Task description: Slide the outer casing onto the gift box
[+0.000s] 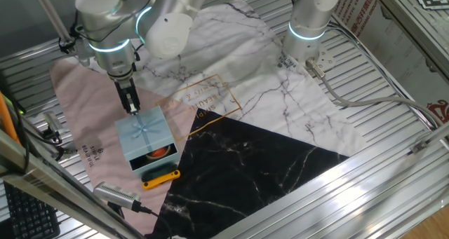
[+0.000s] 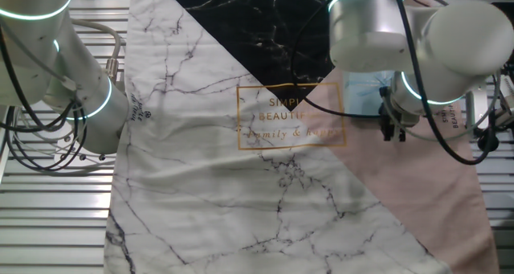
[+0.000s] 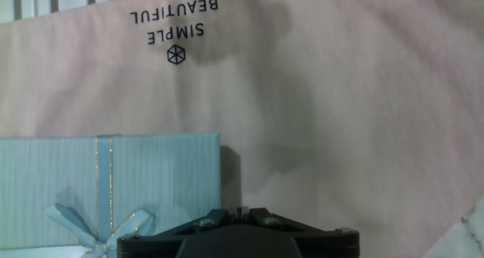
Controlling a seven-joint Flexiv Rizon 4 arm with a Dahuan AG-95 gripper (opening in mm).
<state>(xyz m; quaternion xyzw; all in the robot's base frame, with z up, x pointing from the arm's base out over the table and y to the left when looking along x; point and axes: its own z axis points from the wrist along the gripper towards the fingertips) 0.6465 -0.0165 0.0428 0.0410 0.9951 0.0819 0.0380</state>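
The outer casing is pale blue with a ribbon bow on top and lies on the pink cloth. It sits partly over the gift box, whose dark interior and red-orange round item poke out at the near end. My gripper points down at the casing's far edge, fingers together and holding nothing. In the hand view the casing and its bow lie to the left of my gripper. In the other fixed view the arm hides most of the casing.
A small yellow-and-black bar lies just in front of the gift box. A silver cylindrical tool with a cable lies at the near left. A second arm stands at the back. Pink, white marble and black marble cloths cover the slatted table.
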